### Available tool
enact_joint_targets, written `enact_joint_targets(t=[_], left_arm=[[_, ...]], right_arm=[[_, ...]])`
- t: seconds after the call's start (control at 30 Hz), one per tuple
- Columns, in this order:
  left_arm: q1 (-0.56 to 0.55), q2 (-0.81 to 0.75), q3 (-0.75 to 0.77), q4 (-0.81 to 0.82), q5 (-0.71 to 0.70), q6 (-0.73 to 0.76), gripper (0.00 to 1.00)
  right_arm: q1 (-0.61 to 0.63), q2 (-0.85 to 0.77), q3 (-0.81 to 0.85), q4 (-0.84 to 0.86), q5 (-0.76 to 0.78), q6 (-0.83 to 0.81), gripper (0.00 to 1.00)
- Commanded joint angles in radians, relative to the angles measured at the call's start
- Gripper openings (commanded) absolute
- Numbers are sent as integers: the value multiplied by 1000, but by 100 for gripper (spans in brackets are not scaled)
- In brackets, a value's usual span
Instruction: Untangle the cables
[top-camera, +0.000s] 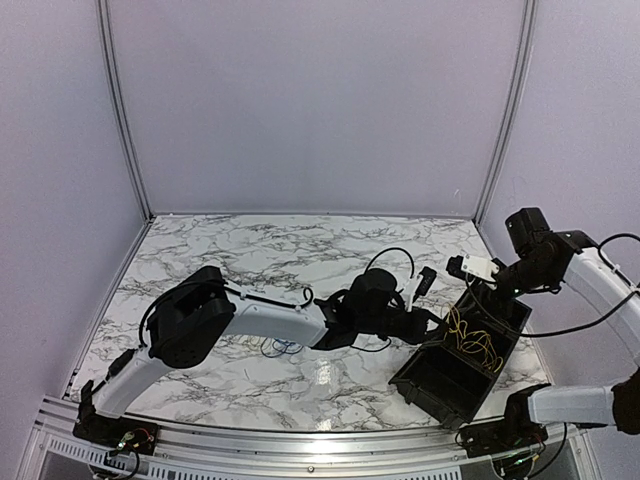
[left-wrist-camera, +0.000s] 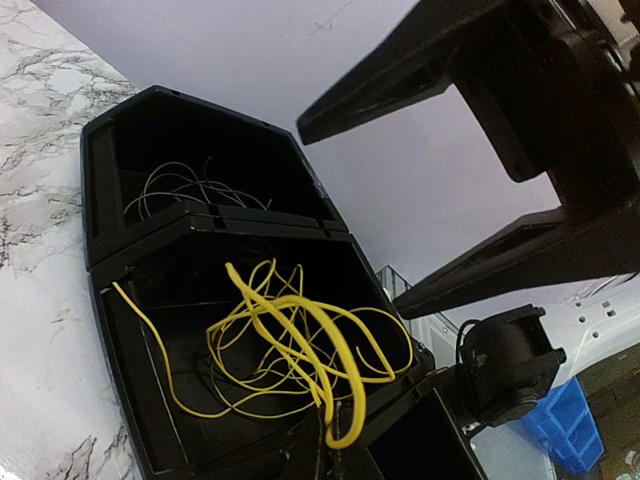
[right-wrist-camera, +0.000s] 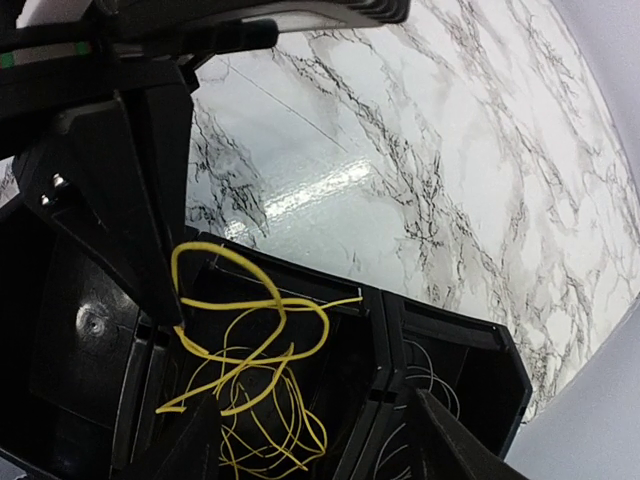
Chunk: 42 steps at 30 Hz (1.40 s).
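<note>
The yellow cables (left-wrist-camera: 290, 340) are lying tangled in the middle compartment of the black tray (top-camera: 425, 385), lower right of the overhead frame; the left gripper (left-wrist-camera: 328, 440) is pinching a strand, the right gripper (right-wrist-camera: 312, 400) gaping wide. Pulling is probably risking tightening the knot or dragging the tray

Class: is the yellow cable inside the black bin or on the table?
Inside: the yellow cable sits tangled in the black bin's middle compartment.

The left arm (top-camera: 270, 320) stretches across the marble table (top-camera: 200, 250) to a black bin (top-camera: 450, 375) holding yellow cables (top-camera: 472, 340). The right arm (top-camera: 590, 275) hangs above the bin, and blue cables (top-camera: 285, 347) lie beside the left arm.
</note>
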<state>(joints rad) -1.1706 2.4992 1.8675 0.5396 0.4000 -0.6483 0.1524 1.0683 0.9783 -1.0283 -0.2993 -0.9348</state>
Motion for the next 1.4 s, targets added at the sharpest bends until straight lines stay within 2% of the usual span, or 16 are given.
enact_joint_targets(t=[0.0,0.77,0.87,1.0,1.37], left_arm=[[-20,-28,-22,-13,36,67,0],[-32,-74,-63,2,25,119,0],[-32,-76,-69,10,27,119,0],[-32,-77,-78,22,24,119,0],[-31,-114,-146,66,-12,131,0]], right_arm=[[-4,3,-9,73,-21,19,63],[-5,108,-109,148,-84,0,52],[-5,124,-117,160,-101,-3,47],[-4,137,-120,163,-134,-5,34],[-5,143,-147,191,-100,1,32]])
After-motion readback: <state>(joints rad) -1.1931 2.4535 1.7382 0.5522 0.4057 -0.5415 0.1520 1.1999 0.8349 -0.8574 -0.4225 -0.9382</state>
